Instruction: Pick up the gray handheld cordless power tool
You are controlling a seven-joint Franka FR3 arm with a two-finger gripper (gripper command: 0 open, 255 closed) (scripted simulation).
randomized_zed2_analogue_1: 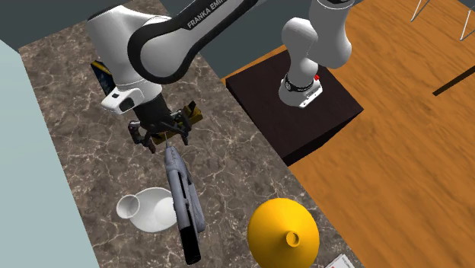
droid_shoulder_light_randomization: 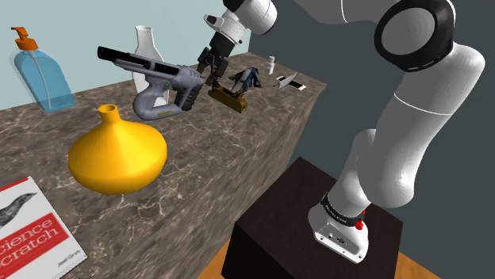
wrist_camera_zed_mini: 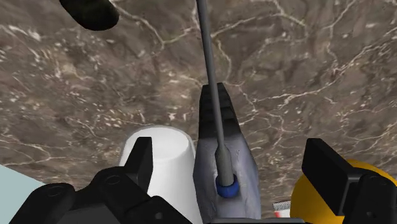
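The gray cordless power tool point(droid_shoulder_light_randomization: 163, 83) stands over the marble counter point(droid_shoulder_light_randomization: 238, 150) with its long black barrel pointing to the shoulder view's left. My black gripper point(droid_shoulder_light_randomization: 210, 67) is at the tool's rear end. In the second exterior view the gripper point(randomized_zed2_analogue_1: 160, 137) hangs just above the back of the tool point(randomized_zed2_analogue_1: 183, 202). In the wrist view the tool point(wrist_camera_zed_mini: 226, 159) lies between my fingers point(wrist_camera_zed_mini: 143, 162), which stand wide apart and do not touch it. The gripper point(wrist_camera_zed_mini: 232, 159) is open.
A yellow vase point(droid_shoulder_light_randomization: 117, 158) sits in front of the tool, a white vase point(droid_shoulder_light_randomization: 147, 40) behind it. A blue soap dispenser point(droid_shoulder_light_randomization: 40, 75) stands far left and a book point(droid_shoulder_light_randomization: 32, 234) at the near corner. Small items point(droid_shoulder_light_randomization: 230, 97) lie past the gripper. The dark stand point(droid_shoulder_light_randomization: 309, 230) borders the counter.
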